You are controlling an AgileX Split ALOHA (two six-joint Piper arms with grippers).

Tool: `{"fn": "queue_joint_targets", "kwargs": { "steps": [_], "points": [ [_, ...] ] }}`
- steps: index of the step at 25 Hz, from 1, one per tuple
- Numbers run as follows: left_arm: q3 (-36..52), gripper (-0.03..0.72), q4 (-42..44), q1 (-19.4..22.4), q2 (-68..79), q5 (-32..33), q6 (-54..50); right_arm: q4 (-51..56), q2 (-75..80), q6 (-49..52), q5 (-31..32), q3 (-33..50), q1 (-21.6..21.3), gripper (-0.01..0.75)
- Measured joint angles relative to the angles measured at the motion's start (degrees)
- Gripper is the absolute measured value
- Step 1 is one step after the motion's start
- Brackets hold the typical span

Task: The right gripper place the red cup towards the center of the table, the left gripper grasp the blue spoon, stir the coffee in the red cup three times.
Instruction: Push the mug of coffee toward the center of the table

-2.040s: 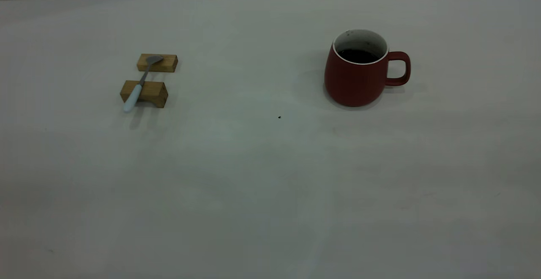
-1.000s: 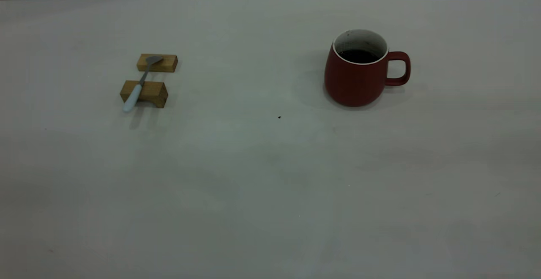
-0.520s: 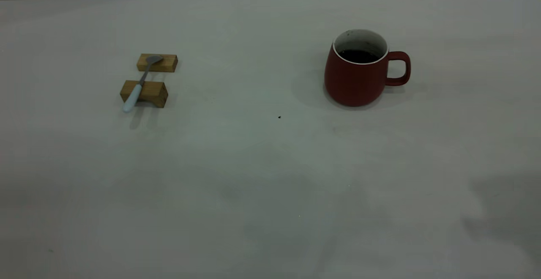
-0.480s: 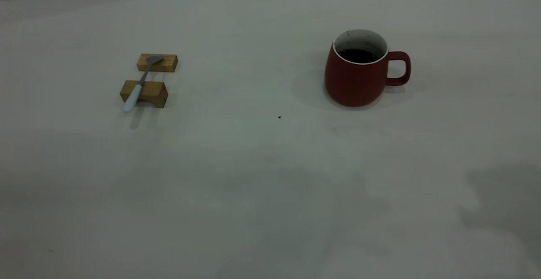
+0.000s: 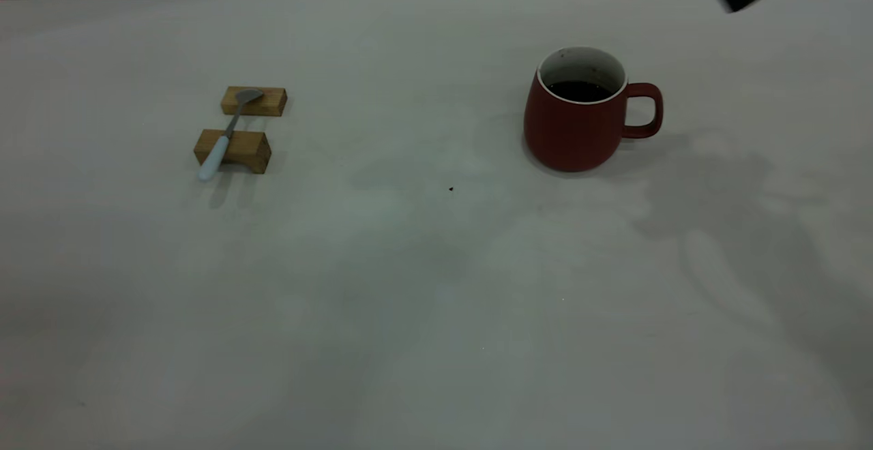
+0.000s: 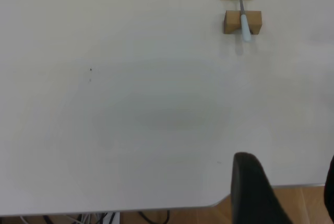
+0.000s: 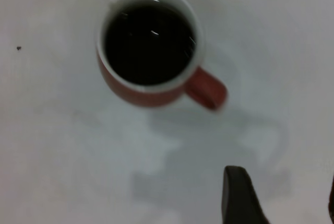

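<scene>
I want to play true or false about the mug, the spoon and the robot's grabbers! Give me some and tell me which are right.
1. The red cup has dark coffee in it. True.
2. The blue spoon is inside the cup. False: it lies across two wooden blocks, far from the cup.
3. The cup's handle points away from the spoon. True.
4. The right gripper is holding the cup. False: it is above the table beside the cup, fingers apart, touching nothing.
5. The left gripper has grabbed the spoon. False: it is open near the table's edge, well away from the spoon.
</scene>
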Motion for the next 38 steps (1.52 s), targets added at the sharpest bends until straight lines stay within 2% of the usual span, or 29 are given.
{"fn": "queue_joint_targets", "kwargs": {
  "steps": [4, 10, 13, 17, 22, 32, 38],
  "points": [
    [0.0, 0.406, 0.0, 0.0, 0.0, 0.0, 0.0, 0.0, 9.51, -13.65, 5.71, -9.27, 0.25, 0.442],
    [0.0, 0.406, 0.0, 0.0, 0.0, 0.0, 0.0, 1.33, 18.89, -40.09, 20.94, -20.26, -1.29, 0.442],
    [0.0, 0.406, 0.0, 0.0, 0.0, 0.0, 0.0, 3.8, 22.17, -51.41, 23.87, -23.36, -3.08, 0.442],
    [0.0, 0.406, 0.0, 0.0, 0.0, 0.0, 0.0, 9.31, 25.37, -61.12, 22.01, -25.42, -4.95, 0.442],
    [0.0, 0.406, 0.0, 0.0, 0.0, 0.0, 0.0, 14.48, 28.43, -68.04, 17.58, -26.19, -5.36, 0.442],
    [0.0, 0.406, 0.0, 0.0, 0.0, 0.0, 0.0, 28.85, 31.77, -82.31, 16.24, -26.19, -5.39, 0.442],
    [0.0, 0.406, 0.0, 0.0, 0.0, 0.0, 0.0, 33.37, 33.36, -84.43, 13.65, -26.77, -2.31, 0.442]
  ]
}}
